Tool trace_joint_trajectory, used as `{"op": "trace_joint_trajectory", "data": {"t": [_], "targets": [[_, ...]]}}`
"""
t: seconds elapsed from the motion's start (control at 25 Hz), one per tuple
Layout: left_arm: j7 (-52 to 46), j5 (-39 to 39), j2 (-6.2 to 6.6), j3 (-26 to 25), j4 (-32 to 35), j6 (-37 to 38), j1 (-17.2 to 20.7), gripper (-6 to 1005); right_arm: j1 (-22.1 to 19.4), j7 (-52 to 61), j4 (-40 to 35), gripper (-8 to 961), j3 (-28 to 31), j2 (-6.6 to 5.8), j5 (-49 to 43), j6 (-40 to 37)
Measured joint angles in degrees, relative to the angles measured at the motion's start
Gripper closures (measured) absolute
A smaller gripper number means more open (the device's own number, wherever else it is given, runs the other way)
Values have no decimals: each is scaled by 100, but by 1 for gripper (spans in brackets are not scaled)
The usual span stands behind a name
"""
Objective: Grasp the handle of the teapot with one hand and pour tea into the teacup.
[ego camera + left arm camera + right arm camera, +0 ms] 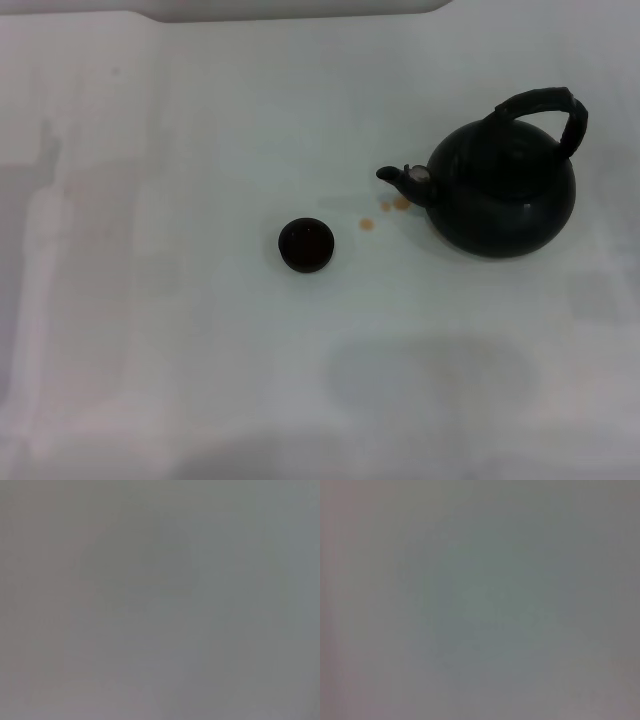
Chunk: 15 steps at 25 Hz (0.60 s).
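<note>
Simply white table (150, 300), tea drips (385, 212).

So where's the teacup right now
In the head view the teacup sits near the middle of the table, apart from the teapot on its right, whose spout points toward it over a few tea drops.

wrist views: plain grey blur, nothing discernible | teapot (505, 190) lid: hidden by dark body | grippers: unseen
</note>
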Motion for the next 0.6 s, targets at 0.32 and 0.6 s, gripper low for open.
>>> {"op": "trace_joint_trajectory", "data": {"t": [0.32,0.6], "targets": [[-13,0,-7,46,-10,4,25,151,154,-5,-31,381,9,-27,48,-145],[-17,0,-8,47,-22,4,-7,152,162,14,-43,380,9,-37,50,-160]]}}
